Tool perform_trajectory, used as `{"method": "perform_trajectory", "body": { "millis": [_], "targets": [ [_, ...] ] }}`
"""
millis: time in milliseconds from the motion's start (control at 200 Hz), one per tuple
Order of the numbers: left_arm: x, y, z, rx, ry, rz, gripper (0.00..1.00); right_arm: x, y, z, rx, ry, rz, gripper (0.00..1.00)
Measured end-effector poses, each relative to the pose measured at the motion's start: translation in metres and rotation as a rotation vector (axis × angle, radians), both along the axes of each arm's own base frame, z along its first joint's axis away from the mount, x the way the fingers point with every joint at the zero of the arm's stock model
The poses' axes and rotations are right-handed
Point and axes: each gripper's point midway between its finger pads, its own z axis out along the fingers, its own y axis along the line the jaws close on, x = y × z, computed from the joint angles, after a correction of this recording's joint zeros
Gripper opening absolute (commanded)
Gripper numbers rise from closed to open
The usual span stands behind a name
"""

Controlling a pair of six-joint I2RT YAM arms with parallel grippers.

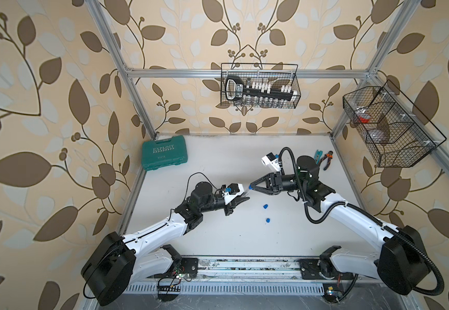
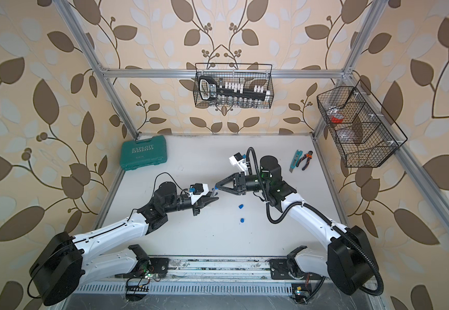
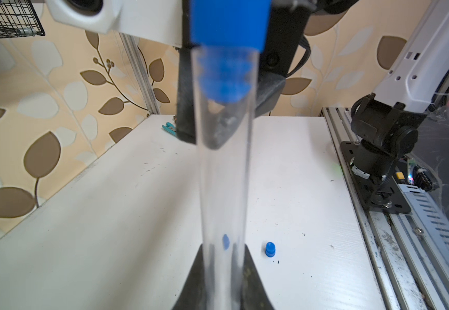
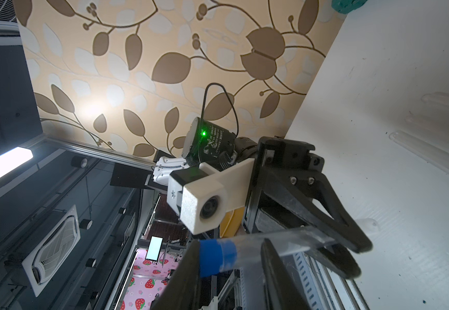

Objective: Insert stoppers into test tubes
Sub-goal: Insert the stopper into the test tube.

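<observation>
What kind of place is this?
Probably a robot test cell: an aluminium-profile frame encloses the white table, and two white-and-black robot arms are mounted on a metal rail at its edge.

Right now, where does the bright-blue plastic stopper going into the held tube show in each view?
In a top view: bright-blue plastic stopper just right of centre.
In a top view: just left of centre.
Left wrist: large, blurred, at the far end of the slim clear test tube.
Right wrist: near the lens, in the tube's mouth.
Shared landmark: that tube, which it plugs.
</observation>
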Motion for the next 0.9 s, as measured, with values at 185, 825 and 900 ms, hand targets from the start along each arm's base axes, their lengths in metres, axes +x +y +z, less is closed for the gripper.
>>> {"method": "perform_trajectory", "body": {
  "millis": [185,825,900],
  "targets": [
    [-0.001,0.001,-0.005,0.019,0.012,0.001,0.0,0.0,0.0,-0.005,-0.01,0.006,0.005,0.33],
    [0.004,-0.001,0.011,0.167,0.134,0.013,0.0,0.009,-0.034,0.146,0.109,-0.154,-0.032,1.0],
    [0.005,0.004,-0.01,0.243,0.197,0.035,0.0,0.008,-0.049,0.143,0.085,-0.173,-0.095,0.99]
  ]
}}
